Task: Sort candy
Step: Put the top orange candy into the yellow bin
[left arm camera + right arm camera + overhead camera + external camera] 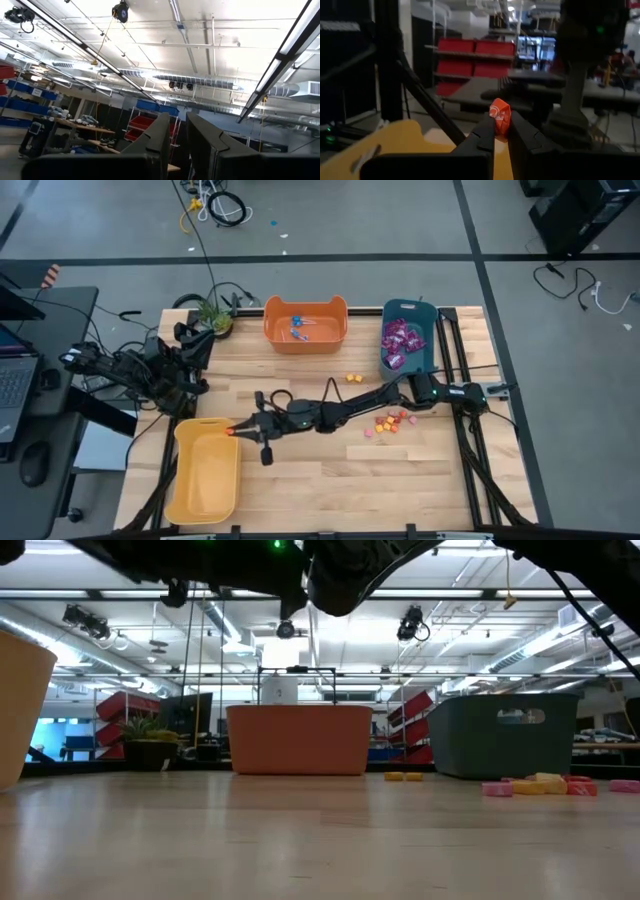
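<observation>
My right gripper [238, 430] reaches across the table to the near rim of the yellow bin [205, 475] and is shut on a small orange wrapped candy [499, 116]. More small orange, red and pink pieces [390, 423] lie on the wood, with two orange ones [352, 378] farther back. Blue lollipops [300, 330] lie in the orange bin [305, 310]. Purple packets [400, 340] lie in the teal bin [425, 355]. My left gripper [179, 122] is folded back at the table's far left [190, 345], empty, fingers slightly open and pointing up. My right gripper pinches the small orange candy between its two fingers; the candy's upper part [500, 110] sticks out past the fingertips [487, 127]. The fingers come about level from the table's right side. The candy is lifted clear, at the yellow bin's right rim [415, 132].
The three bins stand at the back middle, back right and front left. In the low view the orange bin [300, 740], the teal bin [505, 735] and the loose pieces [540, 785] show. A potted plant [212, 315] stands at the back left corner. Bare wood lies at the front middle.
</observation>
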